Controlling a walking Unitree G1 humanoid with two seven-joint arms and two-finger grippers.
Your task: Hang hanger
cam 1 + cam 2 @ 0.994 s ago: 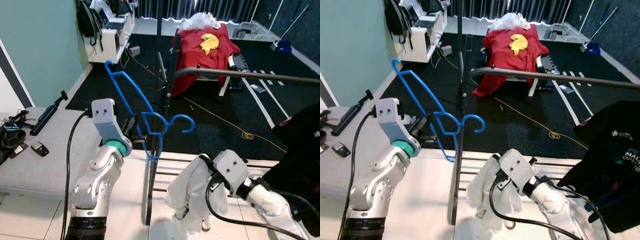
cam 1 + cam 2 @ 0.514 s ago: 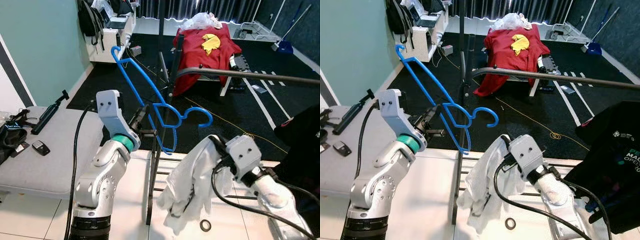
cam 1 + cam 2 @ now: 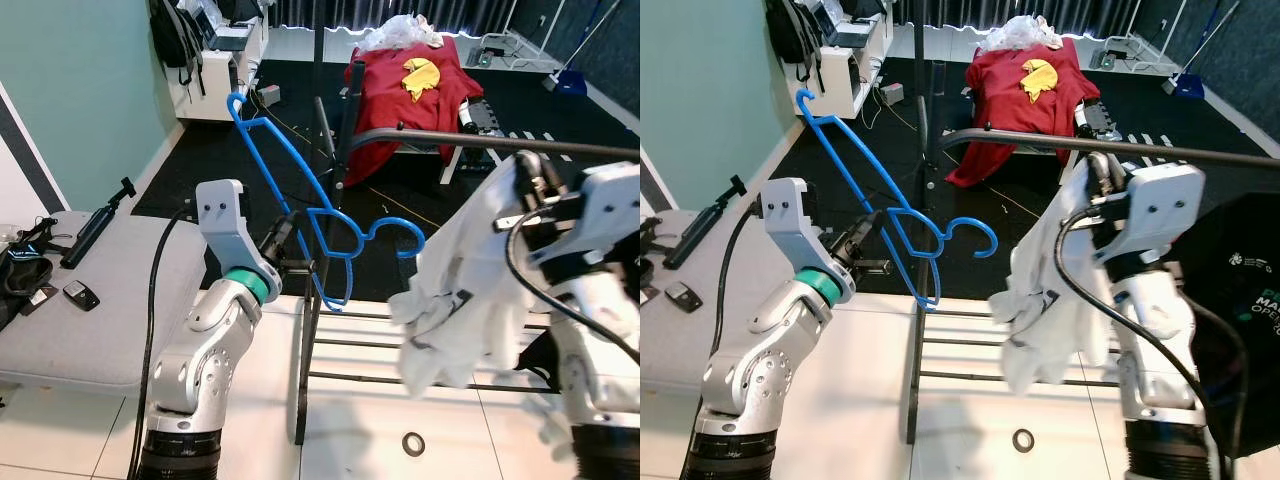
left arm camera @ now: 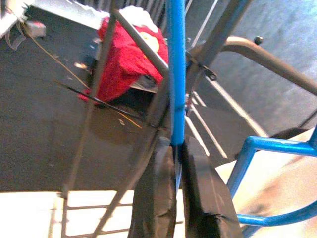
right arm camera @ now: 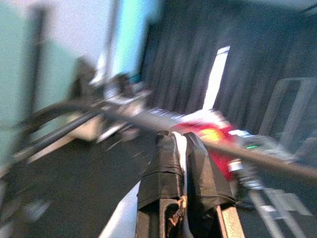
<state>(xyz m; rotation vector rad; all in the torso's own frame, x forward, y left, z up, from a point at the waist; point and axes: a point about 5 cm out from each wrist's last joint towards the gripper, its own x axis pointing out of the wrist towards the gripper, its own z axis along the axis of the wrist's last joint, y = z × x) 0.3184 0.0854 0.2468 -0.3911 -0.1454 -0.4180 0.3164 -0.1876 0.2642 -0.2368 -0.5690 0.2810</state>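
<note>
Blue hanger [image 3: 300, 190] in left claw [image 3: 281, 240], white garment [image 3: 462, 290] in right claw [image 3: 528, 178], beside rack rail [image 3: 440, 140].

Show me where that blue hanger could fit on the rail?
Free: the dark rail right of the white garment, before the black garment. Crowded: the rail's bend by the upright post, where the white garment hangs.
</note>
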